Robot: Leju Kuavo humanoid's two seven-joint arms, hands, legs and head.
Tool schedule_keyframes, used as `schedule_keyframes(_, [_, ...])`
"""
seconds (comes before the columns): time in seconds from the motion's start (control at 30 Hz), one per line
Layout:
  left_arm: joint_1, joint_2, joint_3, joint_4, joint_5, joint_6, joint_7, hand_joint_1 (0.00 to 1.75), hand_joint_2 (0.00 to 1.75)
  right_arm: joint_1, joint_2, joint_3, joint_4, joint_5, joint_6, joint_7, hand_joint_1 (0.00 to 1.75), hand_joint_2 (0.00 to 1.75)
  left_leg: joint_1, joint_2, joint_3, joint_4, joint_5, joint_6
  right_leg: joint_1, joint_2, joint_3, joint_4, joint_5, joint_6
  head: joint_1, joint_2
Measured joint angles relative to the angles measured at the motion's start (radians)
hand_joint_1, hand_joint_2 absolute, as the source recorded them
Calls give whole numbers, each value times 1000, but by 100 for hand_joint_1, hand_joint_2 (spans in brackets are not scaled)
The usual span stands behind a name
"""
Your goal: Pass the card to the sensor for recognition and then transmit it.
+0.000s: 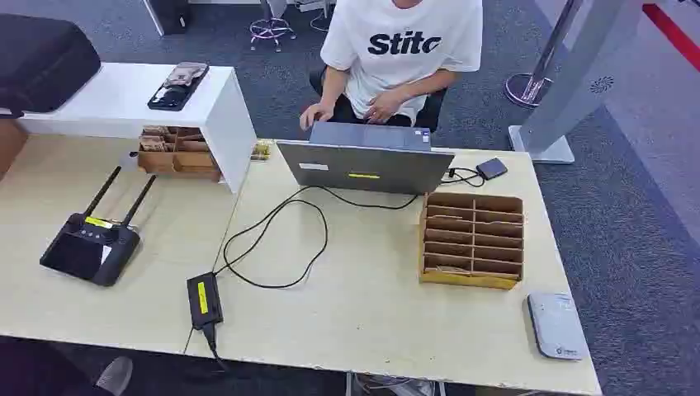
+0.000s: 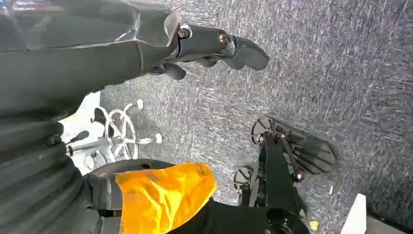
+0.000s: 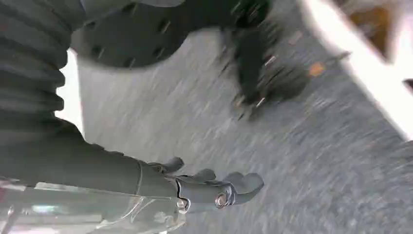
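White T-shirt (image 1: 404, 37) of seated person, top centre of head view: black print "Stitc", cut off at the last letter by the fold of the cloth. Yellow labels on laptop lid (image 1: 363, 175), on black power adapter (image 1: 202, 299) lower left of centre, and on black antenna device (image 1: 97, 222) at left: print too small to read. Small mark on grey flat box (image 1: 558, 324), lower right: unreadable.
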Motion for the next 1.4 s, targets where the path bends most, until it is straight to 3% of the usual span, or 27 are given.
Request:
schedule_keyframes(0.17, [1,0,0,0,0,9,0,0,175,-14,-18,-147,0,-380,163,-114,0,175,0,0,0,0,0,0,0,0,0,0,0,0,0,0])
schedule_keyframes(0.37, [1,-6,1,0,3,7,-7,0,175,-17,-35,-221,0,-691,286,-151,0,175,0,0,0,0,0,0,0,0,0,0,0,0,0,0])
schedule_keyframes(0.57, [3,-16,19,0,3,13,-10,0,175,-18,-40,-242,-1,-823,427,-223,0,175,0,0,0,0,0,0,0,0,0,0,0,0,0,0])
schedule_keyframes(0.8, [3,-23,26,0,3,21,-8,0,175,-17,-51,-255,-1,-840,435,-239,0,175,0,0,0,0,0,0,0,0,0,0,0,0,0,0])
schedule_keyframes(0.93, [3,-24,27,0,3,29,0,0,175,-18,-58,-258,-13,-903,456,-306,0,175,0,0,0,0,0,0,0,0,0,0,0,0,0,0])
schedule_keyframes(1.0, [3,-24,29,0,3,30,-1,0,175,-18,-66,-258,-29,-948,502,-345,0,175,0,0,0,0,0,0,0,0,0,0,0,0,0,0])
schedule_keyframes(1.07, [3,-24,33,0,3,30,-10,0,175,-19,-81,-258,-60,-992,598,-374,0,175,0,0,0,0,0,0,0,0,0,0,0,0,0,0])
schedule_keyframes(1.13, [3,-25,37,0,3,29,-17,0,175,-21,-86,-253,-127,-1025,671,-388,0,175,0,0,0,0,0,0,0,0,0,0,0,0,0,0])
schedule_keyframes(1.2, [3,-25,45,0,3,29,-25,0,175,-19,-68,-226,-273,-1072,685,-377,0,175,-1,0,0,0,0,0,-1,0,0,0,0,0,0,0])
schedule_keyframes(1.3, [3,-25,50,0,3,23,-34,0,175,-17,5,-178,-573,-1169,640,-310,0,175,-1,0,0,0,0,0,-1,0,0,0,0,0,0,0])
schedule_keyframes(1.4, [3,-27,50,0,3,24,-33,0,175,8,68,-98,-875,-1269,535,-344,0,175,-1,0,1,0,0,0,-1,-1,0,0,0,0,0,0])
